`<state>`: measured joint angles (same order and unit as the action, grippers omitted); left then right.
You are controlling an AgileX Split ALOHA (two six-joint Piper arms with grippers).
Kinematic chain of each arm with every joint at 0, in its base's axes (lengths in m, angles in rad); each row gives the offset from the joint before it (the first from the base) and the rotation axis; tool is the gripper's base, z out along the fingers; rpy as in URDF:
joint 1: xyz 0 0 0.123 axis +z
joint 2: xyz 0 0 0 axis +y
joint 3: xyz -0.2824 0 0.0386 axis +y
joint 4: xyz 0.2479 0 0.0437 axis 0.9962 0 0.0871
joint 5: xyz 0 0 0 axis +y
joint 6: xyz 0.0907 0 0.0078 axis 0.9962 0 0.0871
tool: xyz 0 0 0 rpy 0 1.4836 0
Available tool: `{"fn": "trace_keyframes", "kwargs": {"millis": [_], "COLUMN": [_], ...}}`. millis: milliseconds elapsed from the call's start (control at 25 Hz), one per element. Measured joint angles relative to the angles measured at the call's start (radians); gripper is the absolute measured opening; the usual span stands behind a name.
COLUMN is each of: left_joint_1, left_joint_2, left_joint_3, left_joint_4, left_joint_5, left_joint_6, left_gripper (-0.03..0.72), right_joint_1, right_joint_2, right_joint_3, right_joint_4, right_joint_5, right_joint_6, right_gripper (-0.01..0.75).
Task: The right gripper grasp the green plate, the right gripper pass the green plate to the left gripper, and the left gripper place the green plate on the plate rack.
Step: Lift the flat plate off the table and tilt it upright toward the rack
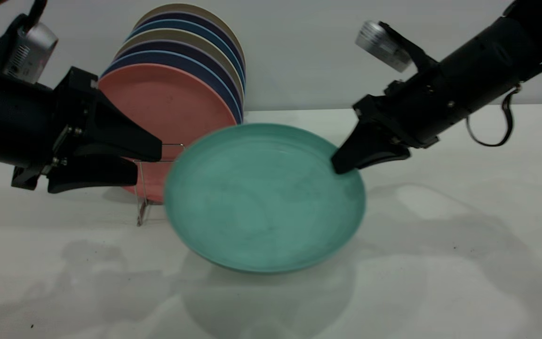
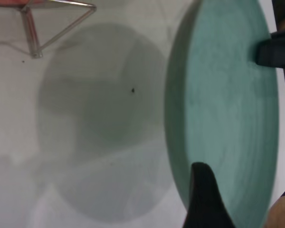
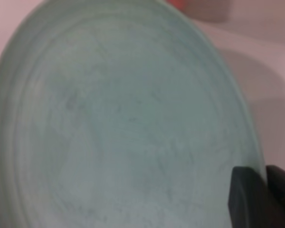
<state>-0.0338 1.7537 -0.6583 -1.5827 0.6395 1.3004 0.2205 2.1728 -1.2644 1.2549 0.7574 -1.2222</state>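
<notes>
Our right gripper (image 1: 341, 165) pinches the green plate (image 1: 264, 197) by its rim, tilted above the desk (image 1: 464, 245) for handover. Our left gripper (image 1: 146, 162) waits beside it, fingers spread and empty.

A lab-style robot test bench: a bare white table (image 1: 464, 263) against a plain pale wall (image 1: 308, 52), with two black robot arms reaching over the table and a wire rack (image 1: 144, 197) of coloured plates (image 1: 177, 84) standing on it.

The green plate (image 1: 261, 202) hides part of the plate rack (image 1: 141, 207). The right wrist view crops the plate's rim; its edges blur in the exterior view.
</notes>
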Motion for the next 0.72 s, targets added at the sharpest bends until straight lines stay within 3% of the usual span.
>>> {"fn": "trace_keyframes", "kwargs": {"millis": [360,560,720], "left_joint_1": [0.000,0.000,0.000], "left_joint_2": [0.006,0.006,0.006], "left_joint_3": [0.000,-0.006,-0.008], "left_joint_4": [-0.011,-0.030,-0.080], "left_joint_5": [-0.017,-0.022,0.003], "left_joint_6": [0.007,0.020,0.061], "left_gripper": [0.486,0.479,0.372], "right_joint_1": [0.019,0.021,0.025], "right_joint_2": [0.000,0.000,0.000], "right_joint_3": [0.000,0.000,0.000], "right_joint_4": [0.121,0.220,0.283], "right_joint_5": [0.084,0.236,0.271], "right_joint_6": [-0.055,-0.109,-0.155], "right_gripper": [0.015,0.023,0.042]}}
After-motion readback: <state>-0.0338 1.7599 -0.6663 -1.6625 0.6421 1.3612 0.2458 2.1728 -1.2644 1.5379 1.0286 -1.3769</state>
